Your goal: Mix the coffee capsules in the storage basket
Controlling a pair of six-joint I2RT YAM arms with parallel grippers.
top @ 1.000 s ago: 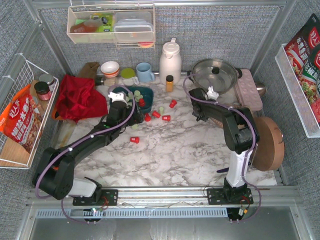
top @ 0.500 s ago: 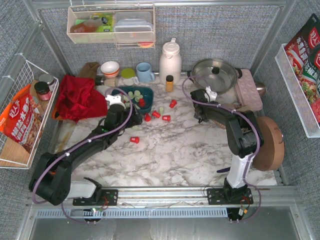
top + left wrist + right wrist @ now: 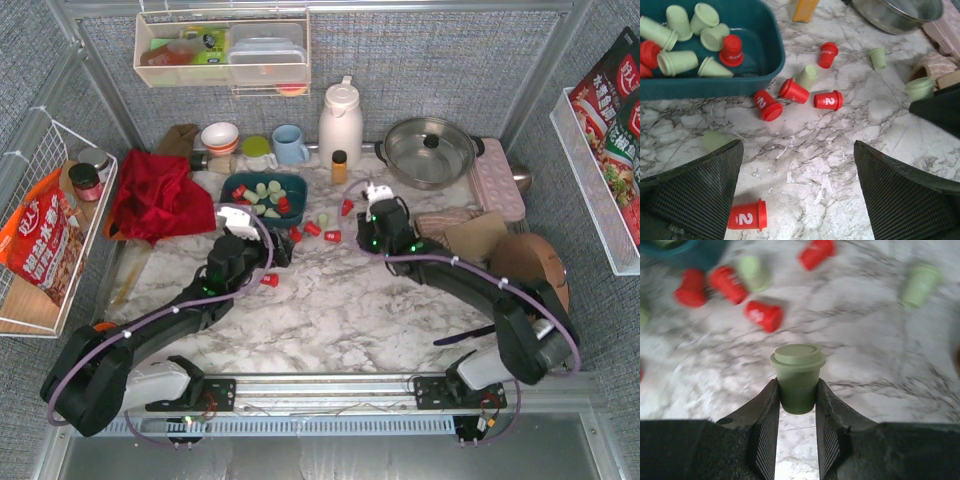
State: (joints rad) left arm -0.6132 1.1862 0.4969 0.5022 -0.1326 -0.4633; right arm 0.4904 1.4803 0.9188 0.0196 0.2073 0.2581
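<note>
Teal plastic, the storage basket (image 3: 298, 184) sits at the far middle of the marble tabletop (image 3: 340, 310) in the top view. Mint and red coffee capsules (image 3: 262, 190) lie inside it, and several more are scattered just to its right.

From the left wrist, the left gripper (image 3: 796, 150) hangs spread wide and empty over the marble, with one red capsule (image 3: 746, 216) lying beside its left finger.

From the right wrist, the right gripper (image 3: 797, 390) pinches a mint capsule (image 3: 798, 375) upright by its tapered body, lip above the pads. These pods look light, smooth and thin-walled. A gentle squeeze just under the lip should keep one from slipping or denting.
</note>
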